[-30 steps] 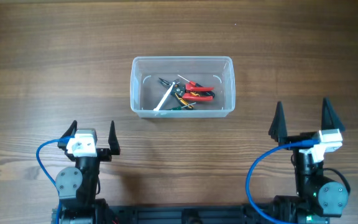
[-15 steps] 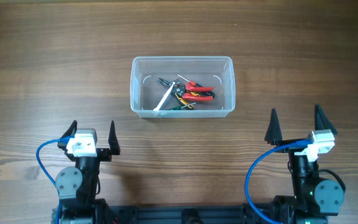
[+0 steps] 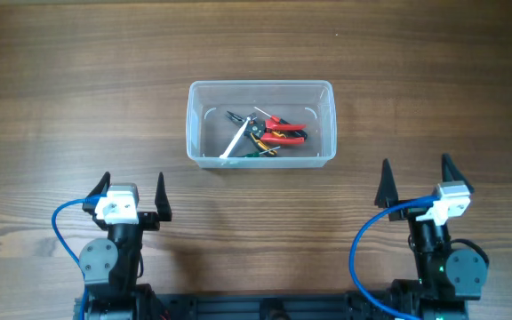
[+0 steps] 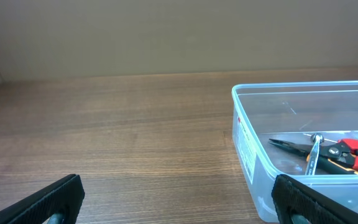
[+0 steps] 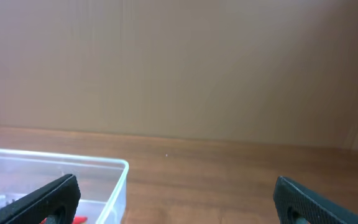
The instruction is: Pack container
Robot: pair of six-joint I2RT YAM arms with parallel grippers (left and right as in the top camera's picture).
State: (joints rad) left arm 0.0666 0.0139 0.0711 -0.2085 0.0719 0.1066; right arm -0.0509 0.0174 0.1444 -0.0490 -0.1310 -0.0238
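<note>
The clear plastic container [image 3: 327, 124] sits in the middle of the wooden table, holding red-handled pliers [image 3: 281, 130], a white-handled tool [image 3: 235, 142] and dark pliers. My left gripper [image 3: 132, 187] rests open near the front left, well short of the container. My right gripper [image 3: 415, 178] stands open at the front right, with nothing between its fingers. In the left wrist view the container [image 4: 244, 140] is ahead to the right, the pliers [image 4: 353, 149] inside. In the right wrist view a corner of the container [image 5: 120, 180] shows at lower left.
Bare wooden tabletop [image 3: 78, 107] surrounds the container on all sides. Blue cables [image 3: 60, 222] loop at each arm base along the front edge. A plain wall [image 5: 179, 62] rises behind the table.
My right gripper has drawn back toward the front edge and shifted slightly left, staying open. The left arm and the container's contents have not moved.
</note>
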